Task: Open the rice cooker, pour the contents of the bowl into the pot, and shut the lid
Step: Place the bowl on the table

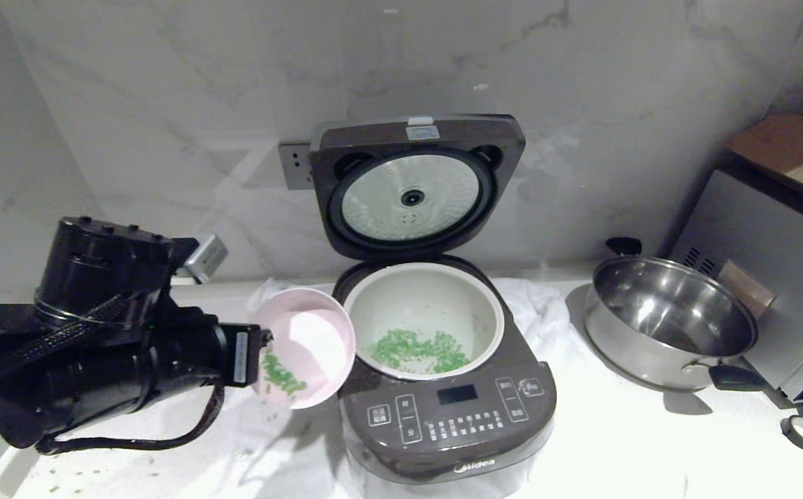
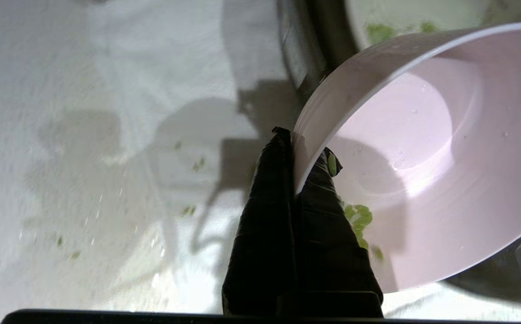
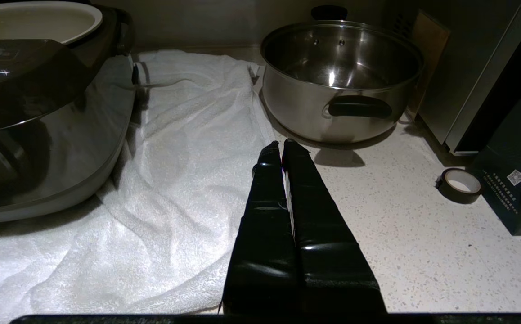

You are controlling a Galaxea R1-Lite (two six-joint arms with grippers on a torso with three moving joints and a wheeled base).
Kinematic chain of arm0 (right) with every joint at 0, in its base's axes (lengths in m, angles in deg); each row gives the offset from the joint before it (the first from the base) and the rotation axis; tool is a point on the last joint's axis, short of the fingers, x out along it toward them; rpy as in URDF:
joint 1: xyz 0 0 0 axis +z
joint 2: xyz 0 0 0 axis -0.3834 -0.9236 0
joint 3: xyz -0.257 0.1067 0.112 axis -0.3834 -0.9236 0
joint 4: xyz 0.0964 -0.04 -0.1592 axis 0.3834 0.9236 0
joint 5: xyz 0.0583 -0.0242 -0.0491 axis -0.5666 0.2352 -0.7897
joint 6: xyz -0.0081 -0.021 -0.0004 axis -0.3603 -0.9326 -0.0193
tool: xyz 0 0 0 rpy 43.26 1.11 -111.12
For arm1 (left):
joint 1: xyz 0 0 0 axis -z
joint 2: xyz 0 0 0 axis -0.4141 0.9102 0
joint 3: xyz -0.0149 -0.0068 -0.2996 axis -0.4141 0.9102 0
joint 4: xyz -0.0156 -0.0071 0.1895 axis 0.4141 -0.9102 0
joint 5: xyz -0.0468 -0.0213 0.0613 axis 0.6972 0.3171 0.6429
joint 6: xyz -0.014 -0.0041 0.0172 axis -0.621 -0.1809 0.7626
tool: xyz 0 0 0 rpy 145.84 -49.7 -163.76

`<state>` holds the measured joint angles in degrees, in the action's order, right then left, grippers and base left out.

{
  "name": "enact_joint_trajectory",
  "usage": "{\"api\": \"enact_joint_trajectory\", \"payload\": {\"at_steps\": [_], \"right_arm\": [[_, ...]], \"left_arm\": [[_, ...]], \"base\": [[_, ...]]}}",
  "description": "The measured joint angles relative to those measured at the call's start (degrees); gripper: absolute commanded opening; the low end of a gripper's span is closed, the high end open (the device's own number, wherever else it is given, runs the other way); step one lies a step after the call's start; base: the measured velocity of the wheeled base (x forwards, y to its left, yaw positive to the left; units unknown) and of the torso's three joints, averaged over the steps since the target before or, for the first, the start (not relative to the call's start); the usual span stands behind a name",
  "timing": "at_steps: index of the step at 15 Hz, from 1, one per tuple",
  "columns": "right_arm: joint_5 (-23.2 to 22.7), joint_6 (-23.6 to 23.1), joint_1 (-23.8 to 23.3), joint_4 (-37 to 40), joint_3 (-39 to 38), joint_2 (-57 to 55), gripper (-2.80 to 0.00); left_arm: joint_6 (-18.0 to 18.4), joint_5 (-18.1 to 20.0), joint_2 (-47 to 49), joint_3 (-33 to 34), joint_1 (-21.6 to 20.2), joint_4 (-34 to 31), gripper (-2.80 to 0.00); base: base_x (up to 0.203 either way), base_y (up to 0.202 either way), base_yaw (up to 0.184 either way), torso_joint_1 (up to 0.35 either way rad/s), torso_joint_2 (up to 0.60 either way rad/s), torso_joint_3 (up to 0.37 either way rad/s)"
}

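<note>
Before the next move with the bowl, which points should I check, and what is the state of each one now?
1. Lid fully open, clear of pouring path: ok.
2. Left gripper shut on the bowl rim, one finger inside, one outside: ok.
3. Bowl emptied into the pot: not ok; some green contents remain in the bowl near the gripper.
4. Bowl rim over the pot opening: not ok; the bowl hangs tilted beside the rice cooker, at its left.
5. No spill: not ok; green bits lie on the white towel.
6. Right gripper out of the way: ok, shut, low near the steel pan.
</note>
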<state>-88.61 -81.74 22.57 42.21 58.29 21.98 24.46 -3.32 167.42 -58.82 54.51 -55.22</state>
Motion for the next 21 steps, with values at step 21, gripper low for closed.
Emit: {"api": "enact_joint_trajectory", "payload": {"at_steps": [21], "right_arm": [[0.0, 0.0, 0.0, 0.0, 0.0, 0.0, -2.80]], "left_arm": [[0.5, 10.0, 19.0, 3.1, -50.2, -15.0, -2.80]], "base": [[0.000, 0.000, 0.000, 0.000, 0.00, 0.000]]}}
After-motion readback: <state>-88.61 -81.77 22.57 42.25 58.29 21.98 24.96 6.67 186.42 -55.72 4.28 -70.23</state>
